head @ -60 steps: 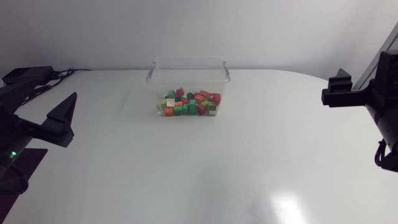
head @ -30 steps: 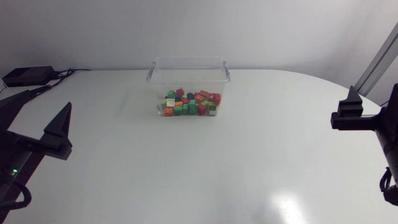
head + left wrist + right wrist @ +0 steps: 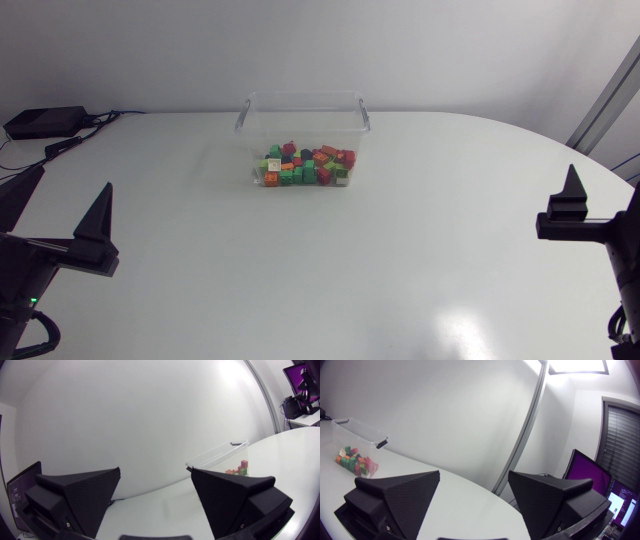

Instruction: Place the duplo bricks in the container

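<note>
Since every multicoloured plastic duplo brick [image 3: 305, 167] in view lies heaped inside the clear rectangular plastic container [image 3: 303, 105], and none shows loose on the white rounded surface [image 3: 330, 270], the placing step reads as finished; this is a judgement from the head view. The container stands upright toward the far side of the surface, near its middle. The red, green and orange bricks are piled against its near wall. Left matte black wedge-fingered claw [image 3: 155, 472]: at the left edge of the surface, well apart from the container, fingers spread wide, nothing between them. Right matte black wedge-fingered claw [image 3: 474, 474]: at the right edge, likewise well apart from the container, fingers spread wide and empty. Both wrist views look across the surface at the container from a distance, and no stray brick lies ahead of either claw. Next move, as judged: no grasp is called for. A check of the parts of the surface hidden under the arms would settle whether any brick is missed. If one turns up, the nearer arm would have to reach in with its fingers apart, as they stand.
</note>
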You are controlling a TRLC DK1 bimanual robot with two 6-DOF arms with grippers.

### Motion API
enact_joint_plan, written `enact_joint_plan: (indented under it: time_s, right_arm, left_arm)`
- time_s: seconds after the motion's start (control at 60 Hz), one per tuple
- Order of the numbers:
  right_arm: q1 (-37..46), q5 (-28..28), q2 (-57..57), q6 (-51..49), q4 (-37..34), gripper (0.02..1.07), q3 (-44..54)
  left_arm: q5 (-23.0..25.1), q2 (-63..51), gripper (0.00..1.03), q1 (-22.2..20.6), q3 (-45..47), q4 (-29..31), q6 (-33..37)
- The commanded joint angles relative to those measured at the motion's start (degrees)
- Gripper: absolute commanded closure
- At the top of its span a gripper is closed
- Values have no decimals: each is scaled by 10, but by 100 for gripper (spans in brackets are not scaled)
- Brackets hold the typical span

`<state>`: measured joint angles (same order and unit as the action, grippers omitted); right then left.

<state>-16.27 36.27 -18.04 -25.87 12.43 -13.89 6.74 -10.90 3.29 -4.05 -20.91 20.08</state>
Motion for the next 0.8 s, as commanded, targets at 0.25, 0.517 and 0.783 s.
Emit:
enact_joint_plan:
  time_s: [0.25,0.517,0.783]
  right_arm:
    - [-10,-5,100,-52,-4,7,67]
    - [-12,-8,153,-69,-17,7,99]
    - [-10,-9,183,-81,-35,7,109]
  left_arm:
    - [-5,46,5,-11,16,39,-46]
    - [-5,43,5,-20,17,64,-59]
    - [-5,43,5,-26,23,69,-71]
